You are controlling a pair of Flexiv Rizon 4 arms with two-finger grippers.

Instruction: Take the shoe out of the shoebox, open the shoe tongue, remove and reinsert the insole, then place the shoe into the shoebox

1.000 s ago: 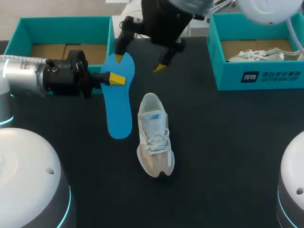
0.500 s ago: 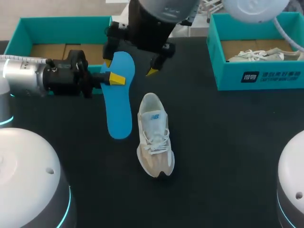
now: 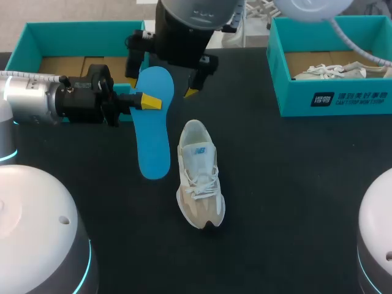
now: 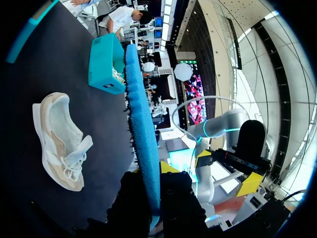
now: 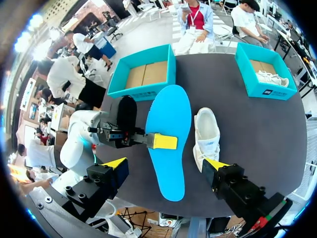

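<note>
Within left gripper [image 3: 149,101], clamped blue insole [image 3: 153,144], beside shoe [image 3: 199,177]

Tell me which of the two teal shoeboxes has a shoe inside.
The far-right shoebox: a pale laced shoe lies in it. The far-left shoebox shows only brown cardboard inside.
</note>
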